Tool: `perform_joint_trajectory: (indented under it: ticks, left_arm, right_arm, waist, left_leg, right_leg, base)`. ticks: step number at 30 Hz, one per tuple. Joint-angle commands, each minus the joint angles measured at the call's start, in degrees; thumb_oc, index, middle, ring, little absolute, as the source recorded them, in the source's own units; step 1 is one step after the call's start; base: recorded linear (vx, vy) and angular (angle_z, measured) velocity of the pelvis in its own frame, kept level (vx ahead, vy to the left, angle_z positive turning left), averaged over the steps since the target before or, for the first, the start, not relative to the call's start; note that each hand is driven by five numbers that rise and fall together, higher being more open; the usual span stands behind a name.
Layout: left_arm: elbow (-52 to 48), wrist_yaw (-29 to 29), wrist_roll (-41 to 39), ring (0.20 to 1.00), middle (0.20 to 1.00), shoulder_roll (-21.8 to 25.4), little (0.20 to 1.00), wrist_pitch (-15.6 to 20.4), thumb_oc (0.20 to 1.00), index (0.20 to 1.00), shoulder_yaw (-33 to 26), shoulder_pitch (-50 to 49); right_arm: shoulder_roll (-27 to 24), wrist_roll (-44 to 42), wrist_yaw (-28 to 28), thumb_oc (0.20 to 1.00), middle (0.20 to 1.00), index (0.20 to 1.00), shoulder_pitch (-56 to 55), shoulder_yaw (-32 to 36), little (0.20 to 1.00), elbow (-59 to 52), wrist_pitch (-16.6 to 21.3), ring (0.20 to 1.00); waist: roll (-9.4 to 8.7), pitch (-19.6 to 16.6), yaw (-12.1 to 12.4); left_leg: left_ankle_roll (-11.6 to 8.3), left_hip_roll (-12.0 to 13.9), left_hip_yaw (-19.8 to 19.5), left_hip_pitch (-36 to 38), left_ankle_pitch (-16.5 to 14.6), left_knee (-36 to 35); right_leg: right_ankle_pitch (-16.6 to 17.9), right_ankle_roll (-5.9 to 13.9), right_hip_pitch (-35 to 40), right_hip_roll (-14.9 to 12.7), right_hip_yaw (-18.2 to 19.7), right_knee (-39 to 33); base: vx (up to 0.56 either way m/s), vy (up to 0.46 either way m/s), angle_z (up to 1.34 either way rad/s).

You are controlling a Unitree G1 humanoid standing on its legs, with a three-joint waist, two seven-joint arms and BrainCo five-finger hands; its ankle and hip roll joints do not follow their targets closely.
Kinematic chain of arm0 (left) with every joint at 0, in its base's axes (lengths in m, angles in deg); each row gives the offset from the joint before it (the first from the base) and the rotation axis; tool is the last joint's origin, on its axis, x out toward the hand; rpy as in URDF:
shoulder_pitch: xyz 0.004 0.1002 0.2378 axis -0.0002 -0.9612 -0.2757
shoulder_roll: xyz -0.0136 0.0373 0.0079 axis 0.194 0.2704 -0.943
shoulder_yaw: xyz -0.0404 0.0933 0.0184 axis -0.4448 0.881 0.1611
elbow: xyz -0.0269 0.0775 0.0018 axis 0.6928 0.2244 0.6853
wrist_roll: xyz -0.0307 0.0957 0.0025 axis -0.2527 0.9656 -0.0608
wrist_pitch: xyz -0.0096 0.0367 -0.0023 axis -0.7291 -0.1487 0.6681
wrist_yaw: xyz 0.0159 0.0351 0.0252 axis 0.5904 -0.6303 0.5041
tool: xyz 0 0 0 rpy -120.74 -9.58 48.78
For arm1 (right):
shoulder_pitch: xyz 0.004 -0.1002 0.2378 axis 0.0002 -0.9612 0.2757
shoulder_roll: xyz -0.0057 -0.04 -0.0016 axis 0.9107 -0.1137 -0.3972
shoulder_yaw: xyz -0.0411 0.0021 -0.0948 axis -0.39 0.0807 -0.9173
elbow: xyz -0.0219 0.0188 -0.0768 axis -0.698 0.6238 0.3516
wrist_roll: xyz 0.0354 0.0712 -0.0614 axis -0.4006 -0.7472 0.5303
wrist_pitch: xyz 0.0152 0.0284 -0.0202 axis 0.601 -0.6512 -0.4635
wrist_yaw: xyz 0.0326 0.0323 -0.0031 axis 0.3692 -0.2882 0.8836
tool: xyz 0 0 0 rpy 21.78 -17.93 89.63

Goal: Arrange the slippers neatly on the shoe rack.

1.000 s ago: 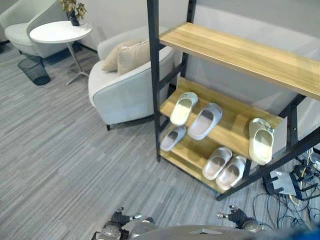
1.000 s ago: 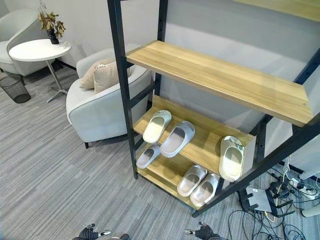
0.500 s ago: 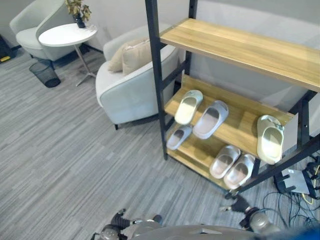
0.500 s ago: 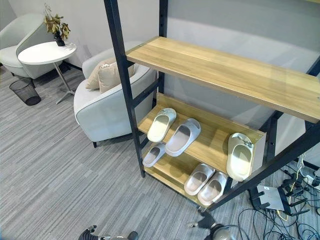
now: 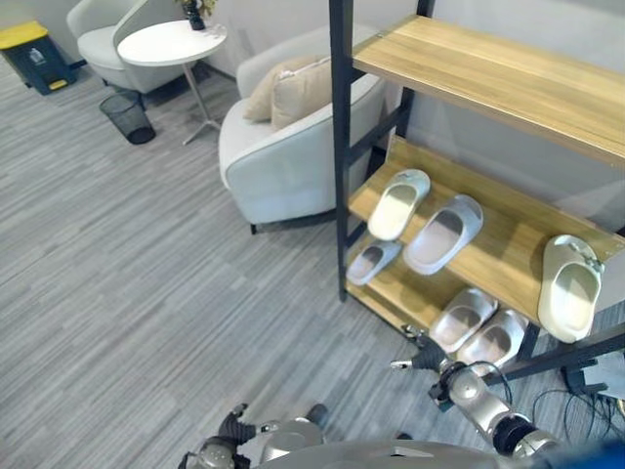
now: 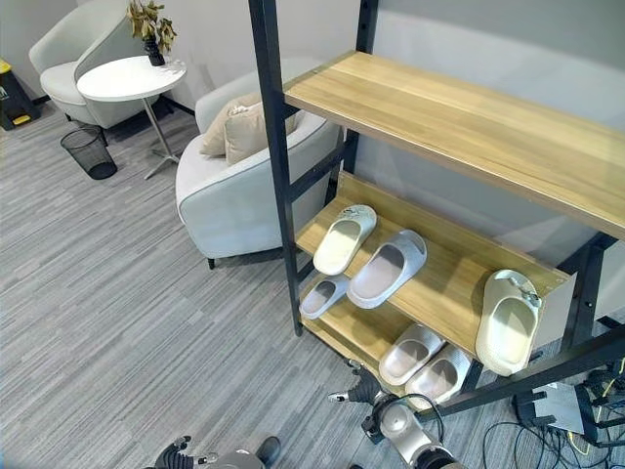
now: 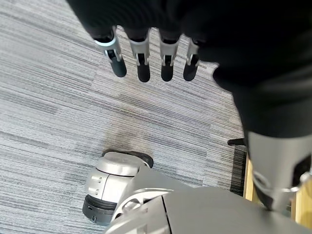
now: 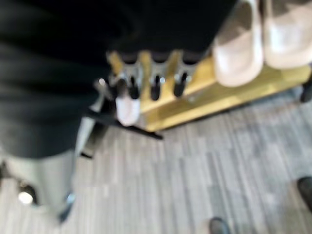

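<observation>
The right hand (image 6: 354, 391) reaches low toward the front edge of the shoe rack (image 6: 276, 176), its fingers (image 8: 155, 85) straight and loosely spread in its wrist view, holding nothing. It hangs just in front of the bottom shelf (image 5: 391, 298), close to the pale pair of slippers (image 5: 477, 330) lying side by side there but not touching them. The left hand (image 5: 234, 427) sits low near the grey carpet (image 5: 127, 264), well away from the rack; its wrist view shows the fingers (image 7: 143, 62) straight, slightly apart and empty above the floor.

The rack is the only holder of the task's things, and it has at least four wooden boards. On the bottom shelf, besides the pair, a small grey slipper (image 5: 374, 262) lies alone toward the left post, turned at an angle. On the second shelf (image 6: 444, 278) a white slipper (image 6: 343, 239) and a grey slipper (image 6: 387, 269) lie next to each other, both slanted, their toes pointing toward the back wall. Farther right on the same board, another white slipper (image 6: 508, 322) rests at the front edge, hanging partly over it. The third shelf (image 6: 459, 122) carries nothing.

Left of the rack stands a pale armchair (image 5: 283, 161) with a beige cushion (image 5: 298, 90) on it. Beyond it are a round white desk (image 5: 172, 43) with a potted plant (image 6: 149, 21), a black mesh bin (image 5: 127, 115) on the floor, and a second armchair (image 5: 98, 34).
</observation>
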Motion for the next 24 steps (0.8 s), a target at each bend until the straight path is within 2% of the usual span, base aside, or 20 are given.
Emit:
perform_joint_trajectory:
  ticks: [1,13,21,24]
  left_arm:
    - [0.6,-0.6,2.0,1.000,1.000,-1.1,1.000,1.3,1.000,1.000,2.8,2.0]
    - [-2.9,-1.2,3.6,1.000,1.000,0.0,1.000,2.0,1.000,1.000,4.6,1.8]
    - [-4.6,-1.1,3.6,1.000,1.000,0.5,1.000,2.3,1.000,1.000,5.0,0.6]
    - [-5.2,-1.1,3.4,1.000,1.000,0.4,1.000,2.4,1.000,1.000,5.2,0.2]
  right_arm:
    - [-0.4,-1.3,-0.4,1.000,1.000,1.000,1.2,-2.6,1.000,-4.4,2.8,1.000]
    - [-0.9,-0.5,0.4,1.000,1.000,1.000,7.3,-9.0,1.000,-14.9,4.4,1.000]
    - [-4.0,1.1,-1.5,1.000,1.000,1.000,11.3,-8.7,1.000,-27.0,5.9,1.000]
    - [-5.2,2.9,-3.9,1.000,1.000,1.000,12.5,-6.7,1.000,-30.5,6.2,1.000]
  waist:
    - [0.33,0.2,1.4]
    - [-0.44,0.5,4.4]
    - [-0.75,0.7,5.2]
    - [-0.80,0.6,5.3]
  left_leg:
    - [-0.37,2.6,2.1,-2.4,2.8,-1.8]
    - [-0.75,2.1,-0.1,-3.7,3.4,-2.1]
    - [-0.83,2.4,-0.8,-4.1,3.3,-1.9]
    - [-0.81,2.4,-0.9,-4.2,3.4,-2.0]
  right_leg:
    - [-5.9,1.88,-0.4,-3.5,0.7,9.3]
    - [-6.4,1.98,-0.2,-3.2,-1.4,9.1]
    - [-6.7,2.01,-0.4,-3.0,-2.0,9.3]
    - [-6.7,1.97,-0.3,-3.0,-2.2,9.3]
  base:
    - [0.01,0.024,0.14]
    - [0.01,0.009,0.11]
    - [0.01,0.003,0.06]
    - [0.02,0.002,0.02]
